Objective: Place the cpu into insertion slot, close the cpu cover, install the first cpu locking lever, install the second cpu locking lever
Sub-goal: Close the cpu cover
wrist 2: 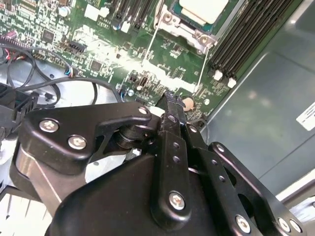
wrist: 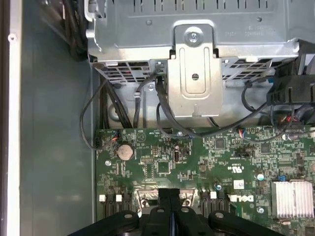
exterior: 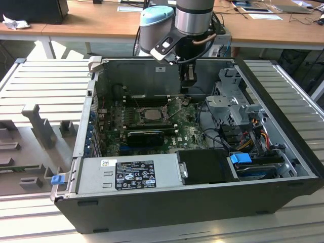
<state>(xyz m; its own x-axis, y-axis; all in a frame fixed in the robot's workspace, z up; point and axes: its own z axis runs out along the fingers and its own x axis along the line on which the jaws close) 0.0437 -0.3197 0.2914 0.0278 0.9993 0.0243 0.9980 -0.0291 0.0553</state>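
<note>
End effector [wrist 2: 171, 97] fingers pressed together, gripping nothing, over green motherboard [wrist: 157, 167]. Cpu [wrist 2: 204, 10], a pale silvery-grey square, sits in the metal-rimmed insertion slot [exterior: 152, 115], just beside the black memory slots [wrist 2: 246, 34].

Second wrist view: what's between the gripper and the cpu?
In the second wrist view, green board with small parts and two thin wire levers lie between the gripper and the cpu; nothing loose.
</note>
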